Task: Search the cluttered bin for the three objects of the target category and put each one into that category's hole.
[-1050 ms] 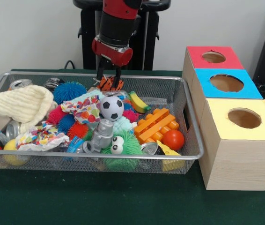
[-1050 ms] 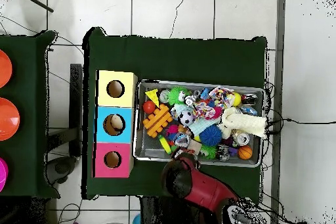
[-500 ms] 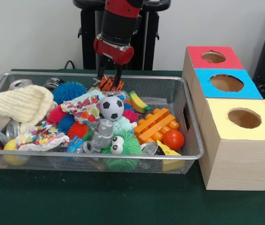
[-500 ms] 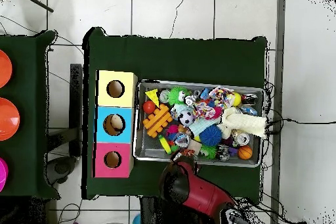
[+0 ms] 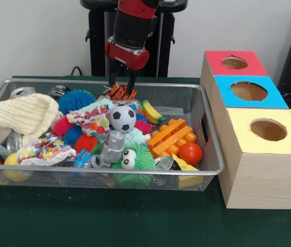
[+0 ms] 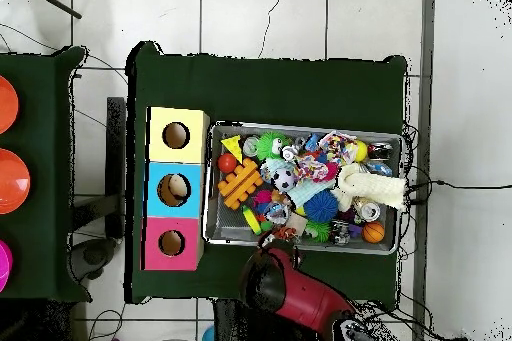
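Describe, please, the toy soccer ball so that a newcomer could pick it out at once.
Look in the wire mesh bin, near its middle. The soccer ball sits on top of the pile, just above a grey toy robot. It is the only black-and-white ball there.

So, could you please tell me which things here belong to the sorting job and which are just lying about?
Job: gripper, mesh bin, its toy clutter, three-hole box.
Lying about: orange discs on the side table, floor cable.
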